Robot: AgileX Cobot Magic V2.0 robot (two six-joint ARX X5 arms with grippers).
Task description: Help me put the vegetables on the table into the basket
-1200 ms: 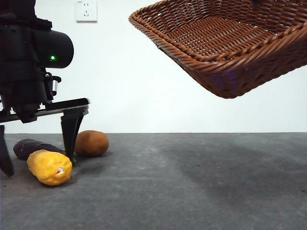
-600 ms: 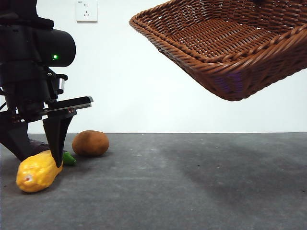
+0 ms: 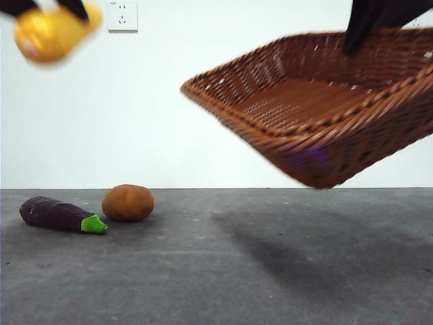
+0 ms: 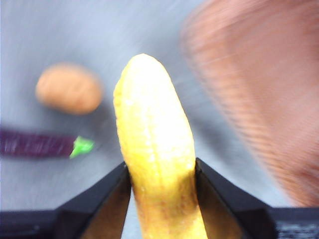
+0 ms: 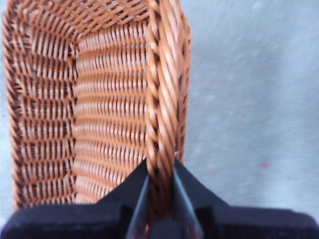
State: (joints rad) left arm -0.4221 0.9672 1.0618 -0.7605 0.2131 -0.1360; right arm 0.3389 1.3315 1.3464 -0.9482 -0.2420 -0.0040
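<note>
Vegetables counted: three. One yellow corn (image 3: 51, 32), seen blurred at the upper corner of the front view. One purple eggplant (image 3: 59, 214) with a green cap, and one orange-brown potato (image 3: 128, 202); both lie on the table (image 3: 270, 271). Baskets: one, a brown woven wicker basket (image 3: 318, 128). Tables: one dark grey surface. Wall sockets: two wall sockets (image 3: 122, 15) on the white wall. Total loose items tallied: four.

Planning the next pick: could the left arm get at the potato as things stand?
Probably not yet: the left gripper is shut on the corn, lifted high. The potato itself lies uncovered on the table, beside the eggplant.
</note>
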